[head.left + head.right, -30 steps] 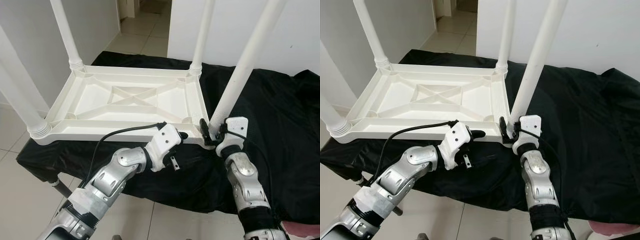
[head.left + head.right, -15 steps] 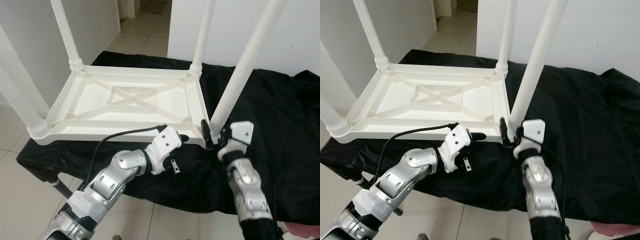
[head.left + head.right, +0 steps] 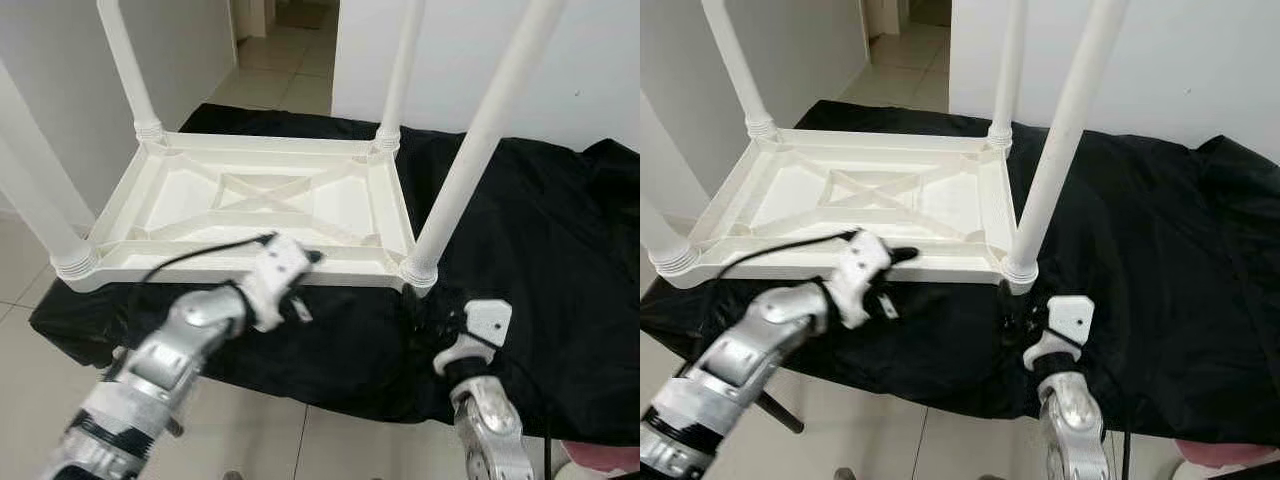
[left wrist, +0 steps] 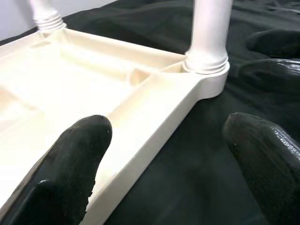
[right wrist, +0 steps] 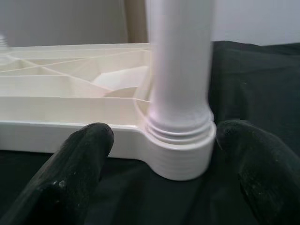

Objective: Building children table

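A: How did the children's table (image 3: 260, 195) look at that moment?

B: It was white plastic and lay upside down on a black cloth (image 3: 540, 220), its ribbed underside facing up with a cross brace in the middle. It sat toward the robot's left part of the cloth, with its near left corner overhanging the edge above the tiled floor (image 3: 30, 400).

A: How many legs were fitted?

B: Four, one at each corner, all standing upright in ringed sockets. The near right leg (image 3: 470, 170) rose from the corner closest to the right arm.

A: And the grippers?

B: Two. The left gripper (image 3: 312, 258) was at the table's near long rim, toward the middle. In the left wrist view its two black fingers (image 4: 70, 173) were spread wide, one over the rim and the other over the cloth, gripping nothing.

A: The right one?

B: The right gripper (image 3: 1012, 322) was low over the cloth, just in front of the near right corner socket. In the right wrist view its fingers (image 5: 79, 168) were parted, with the socket between them but farther ahead, not touching it.
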Available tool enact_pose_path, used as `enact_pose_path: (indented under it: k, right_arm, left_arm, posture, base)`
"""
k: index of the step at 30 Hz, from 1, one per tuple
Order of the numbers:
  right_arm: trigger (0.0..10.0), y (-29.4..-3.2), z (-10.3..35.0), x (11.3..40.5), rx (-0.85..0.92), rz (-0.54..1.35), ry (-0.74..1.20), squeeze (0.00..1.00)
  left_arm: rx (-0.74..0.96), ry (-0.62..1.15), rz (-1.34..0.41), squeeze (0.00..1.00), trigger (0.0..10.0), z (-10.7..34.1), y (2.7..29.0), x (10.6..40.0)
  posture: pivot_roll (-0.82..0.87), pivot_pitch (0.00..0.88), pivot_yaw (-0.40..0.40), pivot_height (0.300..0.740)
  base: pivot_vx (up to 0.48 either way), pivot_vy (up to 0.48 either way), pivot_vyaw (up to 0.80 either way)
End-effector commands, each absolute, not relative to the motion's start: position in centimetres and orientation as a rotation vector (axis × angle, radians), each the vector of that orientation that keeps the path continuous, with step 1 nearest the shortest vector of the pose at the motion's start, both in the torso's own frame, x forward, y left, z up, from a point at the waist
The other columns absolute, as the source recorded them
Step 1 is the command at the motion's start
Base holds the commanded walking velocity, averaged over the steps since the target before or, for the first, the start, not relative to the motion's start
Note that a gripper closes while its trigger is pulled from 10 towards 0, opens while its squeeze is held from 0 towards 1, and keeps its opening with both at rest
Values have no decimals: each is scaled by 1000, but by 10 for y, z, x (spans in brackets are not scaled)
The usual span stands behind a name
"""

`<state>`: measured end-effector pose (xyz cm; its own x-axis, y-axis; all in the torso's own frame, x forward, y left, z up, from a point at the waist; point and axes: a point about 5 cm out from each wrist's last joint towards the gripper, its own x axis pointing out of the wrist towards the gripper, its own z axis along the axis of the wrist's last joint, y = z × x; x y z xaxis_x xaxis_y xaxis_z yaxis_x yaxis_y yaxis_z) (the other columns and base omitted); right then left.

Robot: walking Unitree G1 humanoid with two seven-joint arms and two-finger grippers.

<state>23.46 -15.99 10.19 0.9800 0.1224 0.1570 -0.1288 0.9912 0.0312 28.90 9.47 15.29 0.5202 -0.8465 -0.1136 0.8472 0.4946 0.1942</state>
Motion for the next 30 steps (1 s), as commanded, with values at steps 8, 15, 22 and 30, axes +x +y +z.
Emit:
enact_pose_path:
  k: [8, 15, 22, 30]
  right_arm:
    - [10000, -130, 105, 240, 2, 345, -151, 0]
    - [10000, -130, 108, 251, -8, 356, -161, 0]
    - [10000, -150, 120, 270, 38, 211, -202, 0]
    - [10000, -177, 115, 270, 10, 63, -184, 0]
  left_arm:
    - [404, -29, -877, 0, 10000, 147, 113, 305]
    - [461, 43, -799, 0, 10000, 133, 122, 314]
    - [524, 117, -748, 0, 10000, 119, 137, 319]
    - [569, 159, -651, 0, 10000, 115, 151, 333]
  posture:
    - [-38, 0, -27, 740]
    - [-20, 0, -43, 740]
    - [-18, 0, -38, 740]
    - [-32, 0, -23, 740]
  base:
    - [0, 0, 0]
    - [0, 0, 0]
    - [0, 0, 0]
    - [0, 0, 0]
